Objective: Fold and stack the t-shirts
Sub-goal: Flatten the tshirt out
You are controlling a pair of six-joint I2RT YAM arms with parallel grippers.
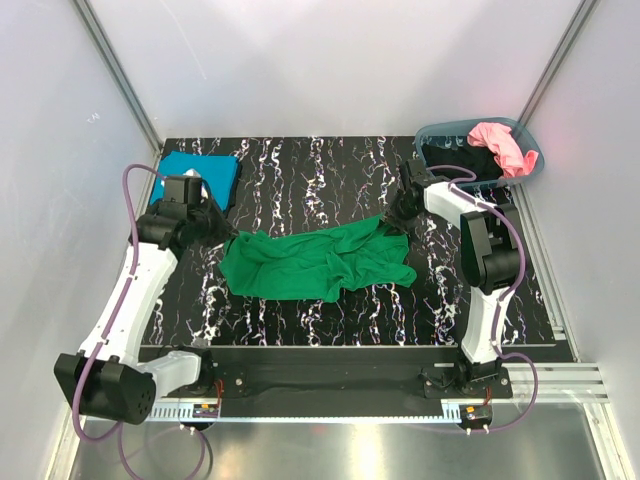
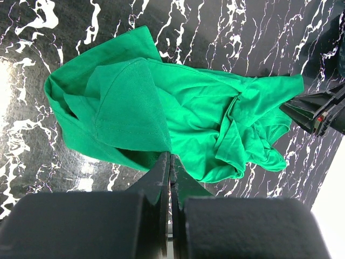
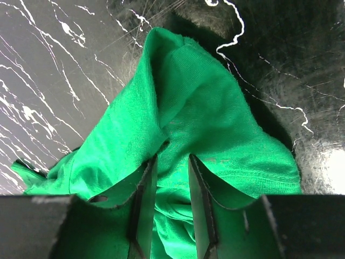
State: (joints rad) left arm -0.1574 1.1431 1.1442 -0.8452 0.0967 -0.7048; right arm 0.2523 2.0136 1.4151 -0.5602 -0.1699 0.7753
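A bright green t-shirt (image 1: 315, 262) lies crumpled across the middle of the black marbled table (image 1: 300, 160). My left gripper (image 1: 229, 238) is at its left edge. In the left wrist view the jaws are closed (image 2: 170, 155) on the hem of the green t-shirt (image 2: 178, 108) and lift it high. My right gripper (image 1: 396, 222) is at its back right corner. In the right wrist view it (image 3: 171, 157) is part open around a raised fold of the green t-shirt (image 3: 205, 108). A folded teal blue t-shirt (image 1: 203, 172) lies at the back left. A pink t-shirt (image 1: 499, 143) and a black t-shirt (image 1: 458, 157) sit in the basket.
A grey-blue oval basket (image 1: 524, 139) stands at the back right corner, just behind the right arm. White walls enclose the table on the left, back and right. The right gripper (image 2: 318, 110) shows at the right edge of the left wrist view.
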